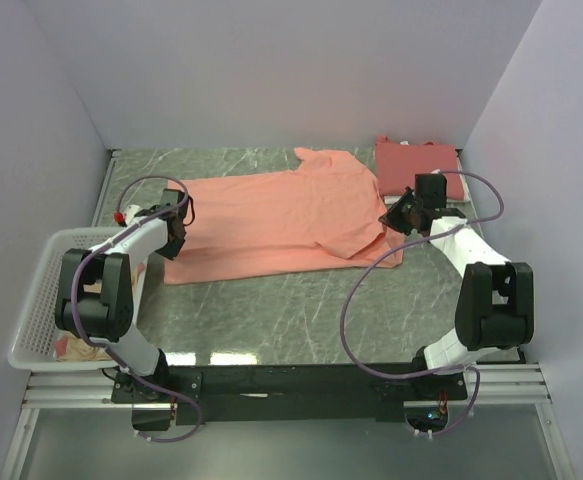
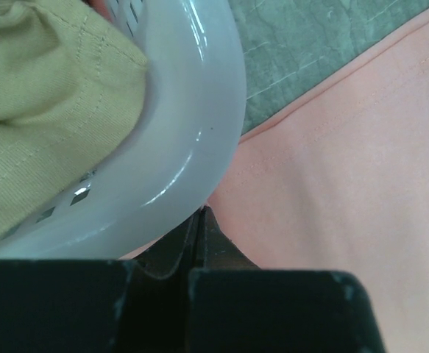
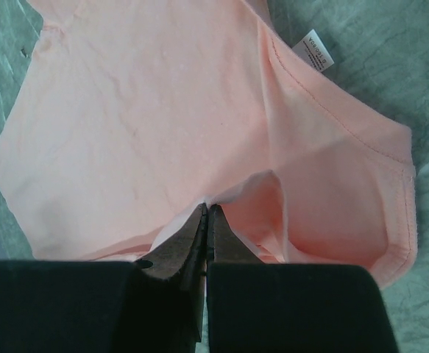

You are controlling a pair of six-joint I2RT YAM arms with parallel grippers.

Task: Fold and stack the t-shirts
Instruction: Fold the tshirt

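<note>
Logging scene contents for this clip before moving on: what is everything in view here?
orange shirt: one, salmon-orange, spread flat mid-table
red shirt: one, coral-red, folded, far right corner
tan shirt: one, tan, inside the basket
basket: one, white plastic, left side
label: one, white, on the orange shirt's edge
table: one, grey-green marbled
left gripper: one, black, shut, at the orange shirt's hem beside the basket
right gripper: one, black, shut on a fold of the orange shirt

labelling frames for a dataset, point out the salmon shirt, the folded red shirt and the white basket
salmon-orange t-shirt [image 1: 281,220], top view, middle of its body
coral-red t-shirt [image 1: 418,165], top view, centre of the folded top
white lattice basket [image 1: 37,298], top view, its left wall
</note>
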